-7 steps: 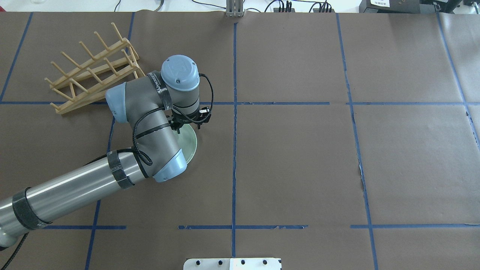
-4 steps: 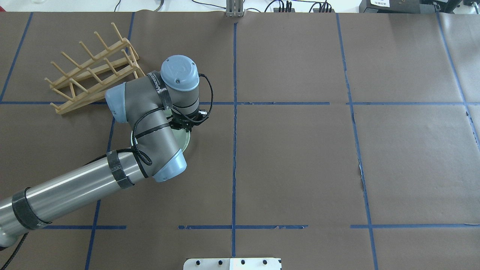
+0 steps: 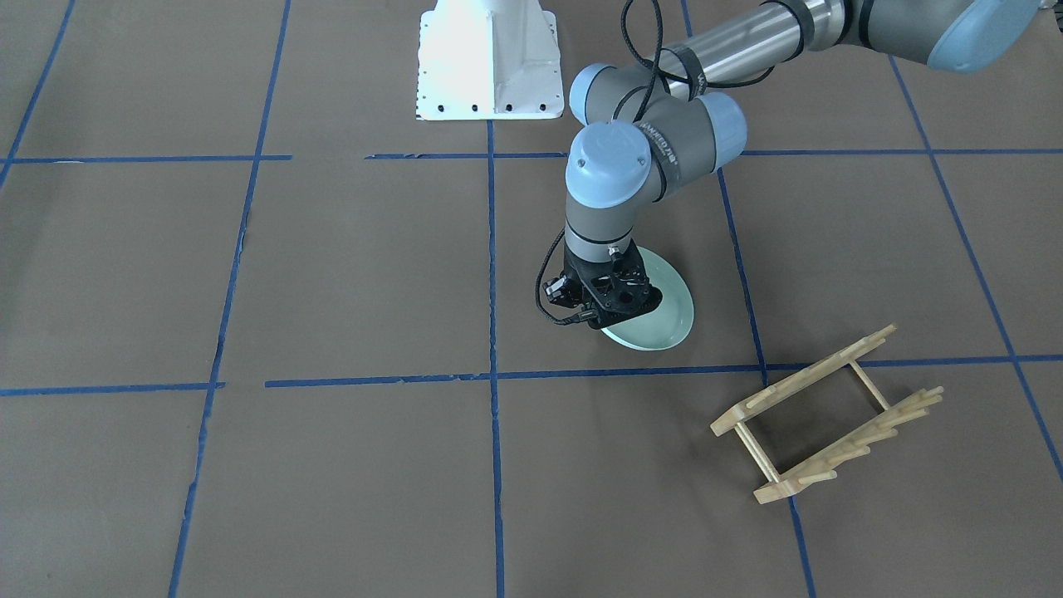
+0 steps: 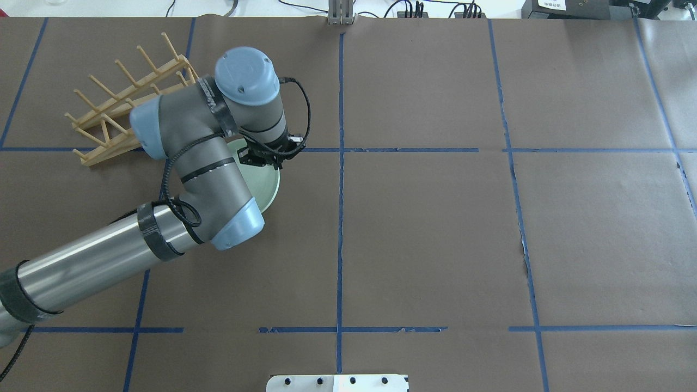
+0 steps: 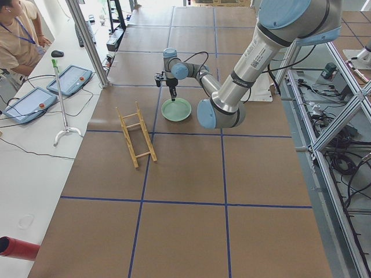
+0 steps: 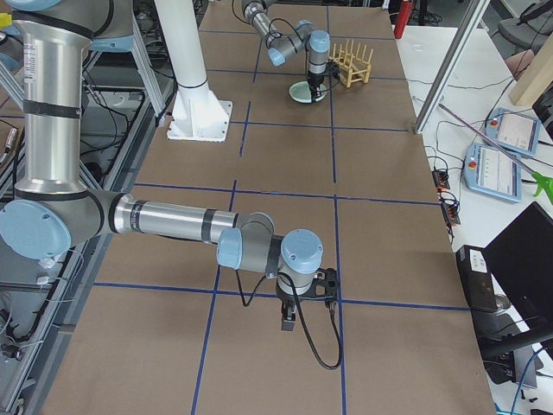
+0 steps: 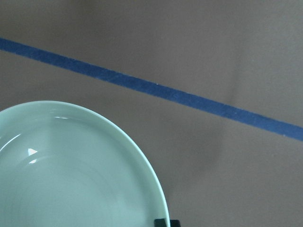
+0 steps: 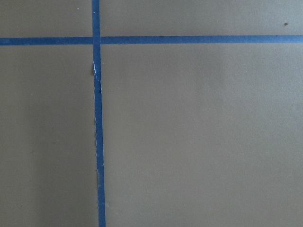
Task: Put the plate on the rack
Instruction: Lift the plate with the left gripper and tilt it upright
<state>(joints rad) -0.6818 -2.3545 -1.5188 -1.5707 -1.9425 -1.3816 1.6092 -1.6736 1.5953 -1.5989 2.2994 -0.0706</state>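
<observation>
Jaws of the left gripper (image 3: 609, 322) clamped on the rim of the plate (image 3: 664, 314), at its 3 o'clock edge in overhead view. Plate tilted, not flat on the table (image 3: 332, 274). The rack (image 3: 830, 415) stands at 10 o'clock from the plate, apart from it. The right gripper (image 6: 289, 322) hangs over the table; cannot tell how far open.

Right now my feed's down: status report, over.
Left tool shut on pale mint-green round plate at its rim. Right tool away, state unclear. Nothing between plate and light-wood pegged rack.
</observation>
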